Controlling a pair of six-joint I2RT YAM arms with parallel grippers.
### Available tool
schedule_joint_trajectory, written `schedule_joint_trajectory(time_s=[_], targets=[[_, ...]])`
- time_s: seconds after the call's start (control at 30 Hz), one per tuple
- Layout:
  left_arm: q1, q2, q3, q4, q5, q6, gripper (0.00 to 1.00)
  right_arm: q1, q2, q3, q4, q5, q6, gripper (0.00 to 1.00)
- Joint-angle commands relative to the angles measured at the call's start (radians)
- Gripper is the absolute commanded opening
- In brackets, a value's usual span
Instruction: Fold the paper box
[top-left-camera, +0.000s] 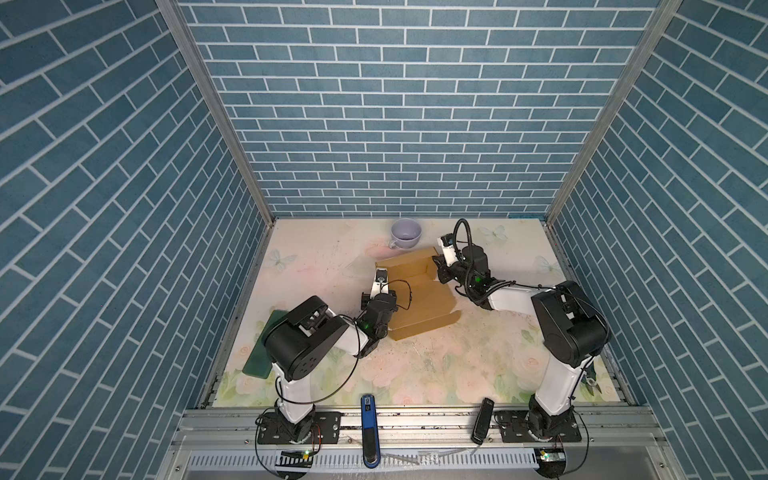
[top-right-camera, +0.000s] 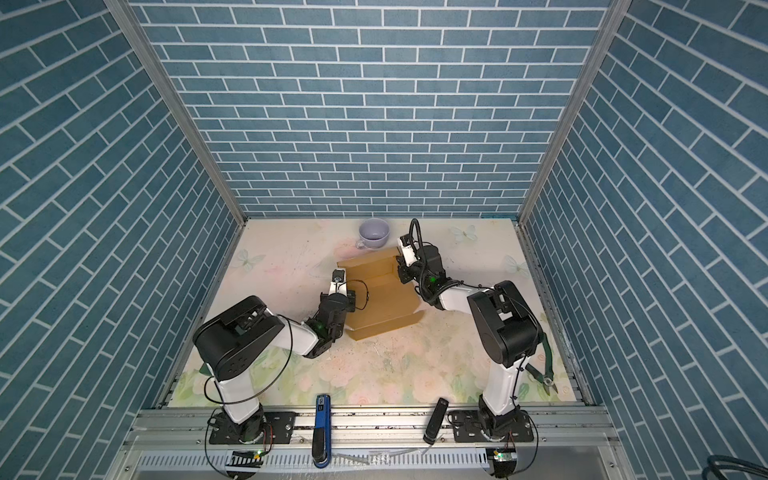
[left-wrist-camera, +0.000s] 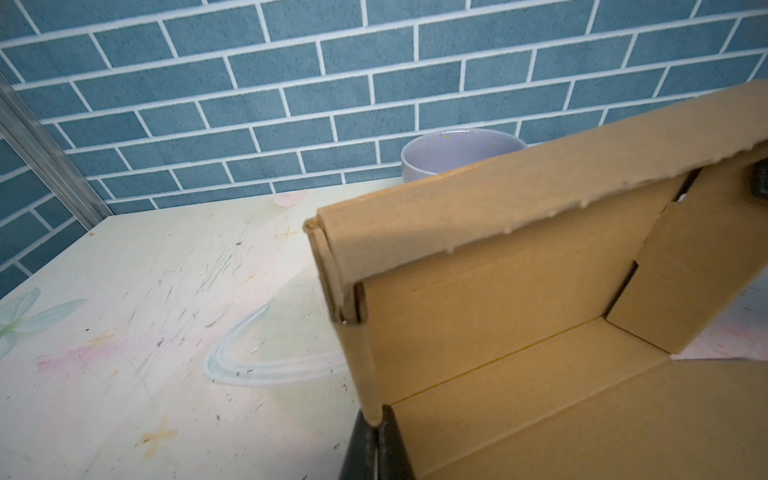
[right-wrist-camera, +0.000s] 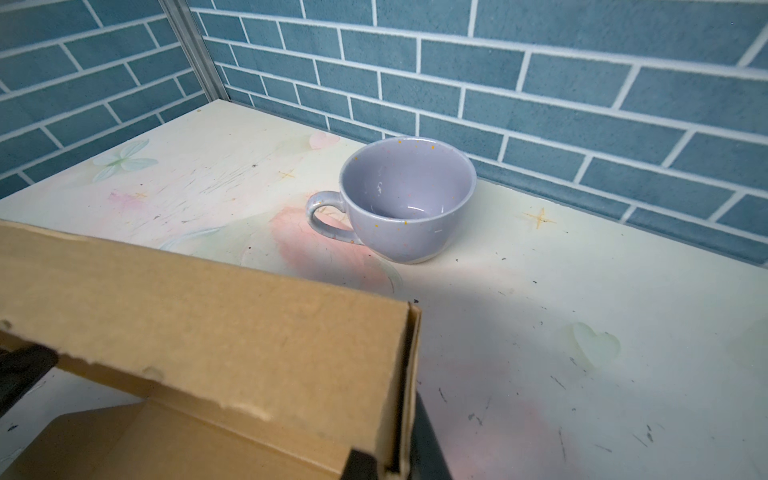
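Both arms bend at the elbow and angle inward over the floral-printed surface, where a partly raised brown cardboard paper box sits mid-surface, near a lavender ceramic cup. The left end effector pinches one side wall; the right end effector clamps the cardboard on the opposite side.

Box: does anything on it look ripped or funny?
Yes, a little. On the paper box, the free edge of the raised far flap is ragged, with small torn-looking nubs along it. Nothing looks spilled; the mug behind it stands upright.
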Motion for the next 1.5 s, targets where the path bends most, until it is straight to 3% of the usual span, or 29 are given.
schedule_joint_trajectory(time_s=[0.0,0.43,1.07,1.27,1.47], targets=[[-0.006,-0.016,0.021,-0.165,0.105,-0.001,0.0,0.052,-0.008,0.024,-0.085,-0.089,-0.009,0.09],[0.026,-0.165,0.094,-0.481,0.179,-0.091,0.0,0.147,-0.161,0.059,-0.46,0.023,0.044,0.07],[0.05,-0.2,0.174,-0.679,0.251,-0.118,0.0,0.191,-0.223,0.24,-0.924,0.013,0.169,0.05],[0.052,-0.226,0.204,-0.788,0.307,-0.154,0.0,0.191,-0.199,0.275,-1.013,0.018,0.229,0.05],[0.052,-0.219,0.221,-0.841,0.353,-0.179,0.0,0.192,-0.166,0.256,-0.994,0.021,0.277,0.08]])
